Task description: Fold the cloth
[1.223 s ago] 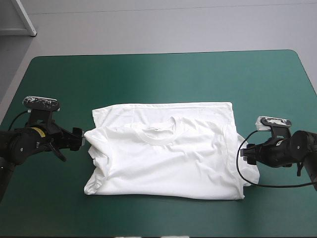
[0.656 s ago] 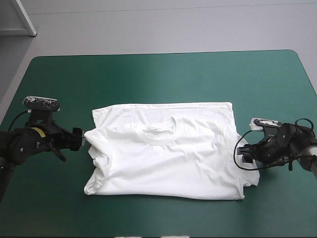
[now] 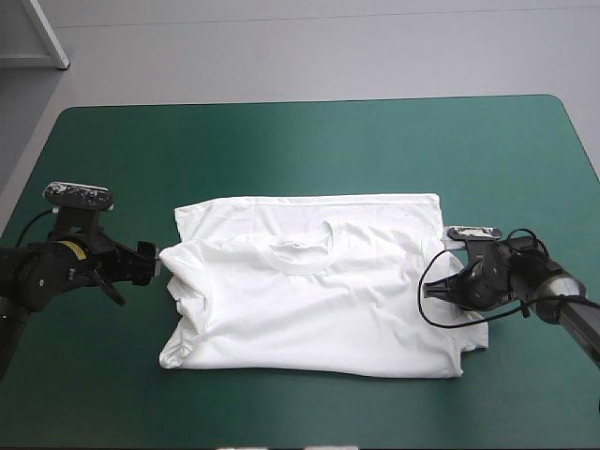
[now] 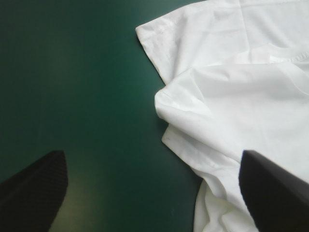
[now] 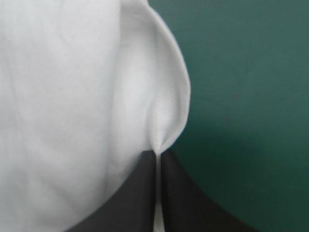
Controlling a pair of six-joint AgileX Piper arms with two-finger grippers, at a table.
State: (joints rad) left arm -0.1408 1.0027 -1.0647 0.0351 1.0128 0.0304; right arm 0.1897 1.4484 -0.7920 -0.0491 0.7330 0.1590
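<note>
Teal-green table [image 3: 281, 141]: carrying one T-shirt [image 3: 319, 300], lying mid-table, partly folded, collar showing; further folds seemingly remaining. Right gripper [image 5: 158, 154]: fingers pinching together on the shirt's right edge, raising a small peak. Left gripper [image 4: 153, 157]: fingers standing apart, hovering just beside the left edge, gripping nothing.

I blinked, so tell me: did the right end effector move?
Yes. The right end effector slid inward over the T-shirt, away from the table's right edge.
</note>
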